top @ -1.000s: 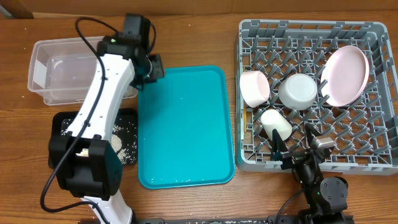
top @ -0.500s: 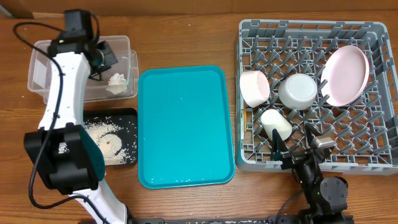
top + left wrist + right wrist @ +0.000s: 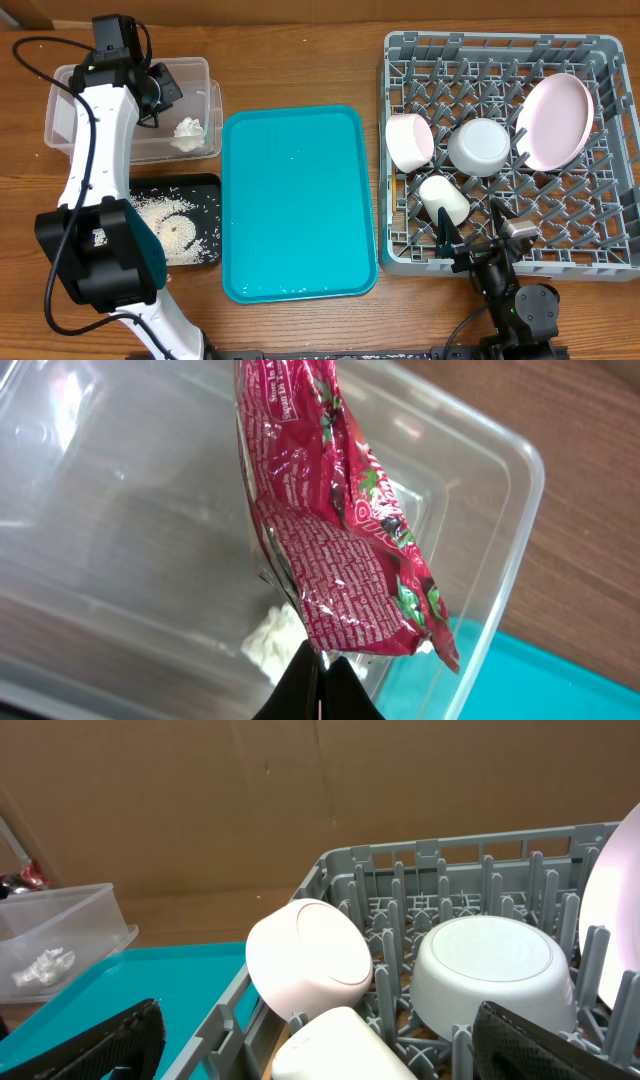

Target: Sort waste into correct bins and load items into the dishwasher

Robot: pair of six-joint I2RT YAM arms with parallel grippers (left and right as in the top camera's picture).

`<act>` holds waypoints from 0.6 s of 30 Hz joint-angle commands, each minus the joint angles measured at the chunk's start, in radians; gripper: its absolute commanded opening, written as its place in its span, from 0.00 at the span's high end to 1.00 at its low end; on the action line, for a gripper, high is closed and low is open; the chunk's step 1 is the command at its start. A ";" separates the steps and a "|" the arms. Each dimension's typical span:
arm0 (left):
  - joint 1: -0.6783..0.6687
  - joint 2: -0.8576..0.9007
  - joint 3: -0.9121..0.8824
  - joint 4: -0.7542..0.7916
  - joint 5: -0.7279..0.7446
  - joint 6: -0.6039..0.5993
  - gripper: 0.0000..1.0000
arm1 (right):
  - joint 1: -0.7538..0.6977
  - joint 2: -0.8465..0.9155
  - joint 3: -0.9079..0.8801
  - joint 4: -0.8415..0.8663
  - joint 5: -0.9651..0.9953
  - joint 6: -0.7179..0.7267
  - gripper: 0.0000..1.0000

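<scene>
My left gripper (image 3: 322,660) is shut on the lower edge of a crinkled red foil wrapper (image 3: 330,530), which hangs over the clear tub (image 3: 70,125). From overhead, that gripper (image 3: 152,95) is above the tub's middle. A crumpled white tissue (image 3: 188,128) lies inside the tub. The black tray (image 3: 200,182) holds rice grains (image 3: 165,225). In the grey dish rack (image 3: 600,48) stand a pink plate (image 3: 555,120), a white bowl (image 3: 482,145), a pinkish bowl (image 3: 408,140) and a white cup (image 3: 445,200). My right gripper (image 3: 478,237) is open at the rack's front edge, holding nothing.
A large teal tray (image 3: 300,200) with a few rice specks lies between the bins and the rack. The left arm reaches along the table's left side, across the black tray. Brown cardboard stands behind the table in the right wrist view.
The left arm swung left from the teal tray's far corner to above the clear tub, carrying the wrapper. The right arm has not moved.
</scene>
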 commanded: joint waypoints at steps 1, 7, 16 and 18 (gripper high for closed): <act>-0.002 0.049 -0.002 0.030 -0.018 0.024 0.96 | -0.003 -0.008 -0.010 0.006 0.005 -0.003 0.00; -0.002 0.108 -0.002 -0.002 0.050 0.030 0.39 | -0.003 -0.008 -0.010 0.006 0.005 -0.003 0.00; -0.001 -0.040 0.121 -0.205 0.097 0.049 0.00 | -0.003 -0.008 -0.010 0.006 0.005 -0.003 0.00; -0.002 -0.106 0.149 -0.272 0.100 0.045 0.00 | -0.003 -0.008 -0.010 0.006 0.005 -0.004 0.00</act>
